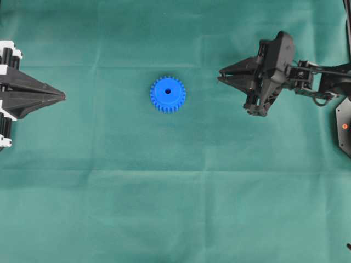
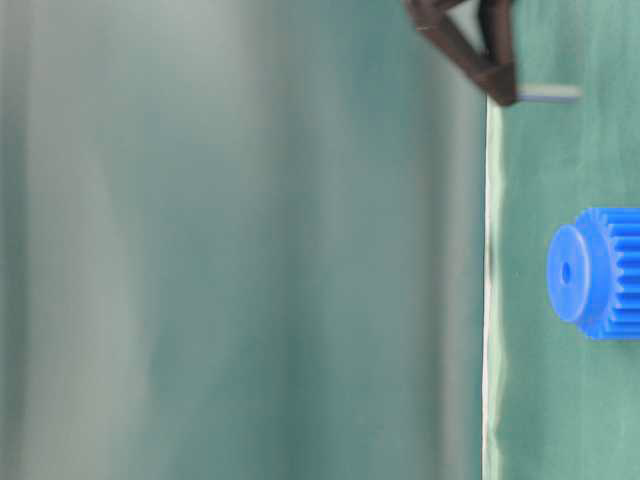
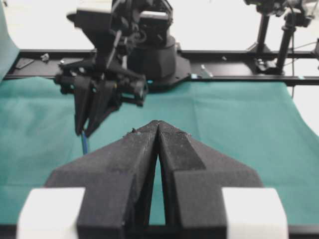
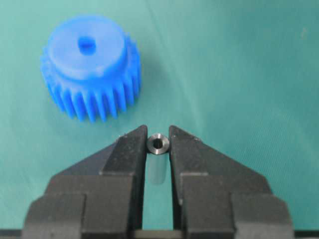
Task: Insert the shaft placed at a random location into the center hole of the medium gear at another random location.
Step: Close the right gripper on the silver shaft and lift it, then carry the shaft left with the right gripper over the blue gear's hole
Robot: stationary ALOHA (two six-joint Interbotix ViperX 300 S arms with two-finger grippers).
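The blue medium gear (image 1: 168, 93) lies flat on the green cloth, its center hole (image 1: 168, 92) facing up and unobstructed. My right gripper (image 4: 158, 137) is shut on the shaft (image 4: 158, 144), a small silvery pin whose shiny hollow end shows between the fingertips. In the right wrist view the gear (image 4: 89, 64) sits ahead and to the left of the jaws, apart from them. From table level the shaft (image 2: 548, 93) sticks out of the gripper, above the cloth and off to the side of the gear (image 2: 600, 270). My left gripper (image 1: 63, 97) rests shut and empty at the far left.
Green cloth (image 1: 175, 192) covers the table. The right arm's black base plate (image 1: 344, 126) sits at the right edge. A black frame rail (image 3: 224, 69) runs along the far side of the cloth in the left wrist view.
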